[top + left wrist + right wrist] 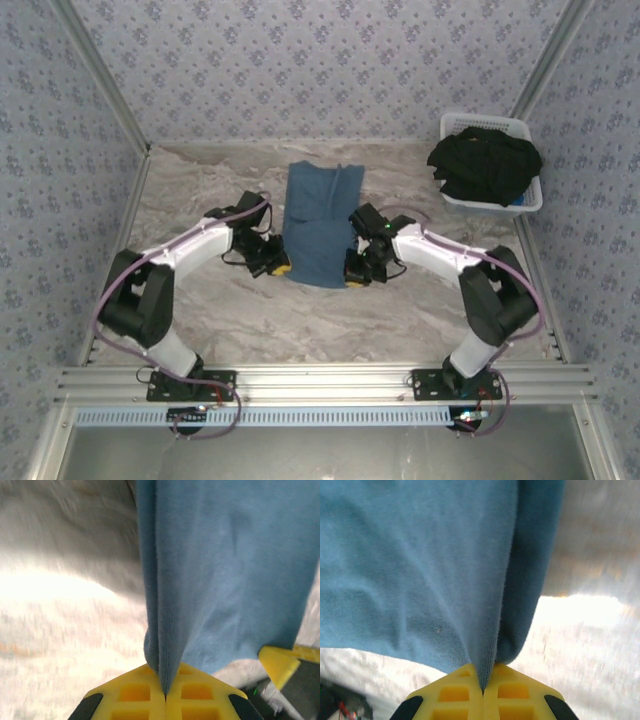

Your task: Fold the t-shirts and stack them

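Observation:
A teal-blue t-shirt [320, 222] lies folded into a long strip in the middle of the table. My left gripper [279, 268] is shut on its near left corner, and my right gripper [355, 280] is shut on its near right corner. In the left wrist view the blue cloth [225, 570] is pinched between the yellow jaws of the left gripper [165, 696]. The right wrist view has the cloth [420, 565] clamped the same way in the right gripper [483, 692]. Black t-shirts [486, 164] are heaped in the basket at the back right.
A white slatted basket [523, 205] stands at the back right by the wall. The marbled table top [300, 325] has bare room in front of the shirt. Patterned walls close in the back and both sides. The other gripper's yellow tip [280, 664] is visible at right in the left wrist view.

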Tool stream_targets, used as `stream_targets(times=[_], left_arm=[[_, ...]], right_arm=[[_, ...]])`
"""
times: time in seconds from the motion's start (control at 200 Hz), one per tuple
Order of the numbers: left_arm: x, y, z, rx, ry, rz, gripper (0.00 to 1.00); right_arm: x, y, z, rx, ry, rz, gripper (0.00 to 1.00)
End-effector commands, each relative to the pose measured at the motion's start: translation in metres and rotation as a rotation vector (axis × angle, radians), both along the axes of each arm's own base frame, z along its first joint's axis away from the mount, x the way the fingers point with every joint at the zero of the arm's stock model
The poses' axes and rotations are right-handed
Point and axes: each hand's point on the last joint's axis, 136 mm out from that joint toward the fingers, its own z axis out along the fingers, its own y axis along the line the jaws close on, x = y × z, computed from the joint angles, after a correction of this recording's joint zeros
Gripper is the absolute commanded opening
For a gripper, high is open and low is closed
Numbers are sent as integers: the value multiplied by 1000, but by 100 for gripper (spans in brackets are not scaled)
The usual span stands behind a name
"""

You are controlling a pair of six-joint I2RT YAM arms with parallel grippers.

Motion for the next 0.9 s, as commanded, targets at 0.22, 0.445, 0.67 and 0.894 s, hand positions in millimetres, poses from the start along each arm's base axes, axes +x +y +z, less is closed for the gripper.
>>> stream_targets(times=[0.22, 0.445, 0.67, 0.894], left_arm=[[-76, -11, 97, -202, -123, -121, 0], [-26, 1, 123, -211, -203, 93, 0], [34, 2, 105, -190, -141, 209, 0], [97, -4, 90, -147, -137, 199, 0]], right_arm=[[-83, -7, 89, 196, 154, -55, 0], [-37, -9, 136, 261, 85, -224, 0], [41, -6, 139, 245, 33, -296, 0], [99, -7, 122, 197, 16, -319, 0]])
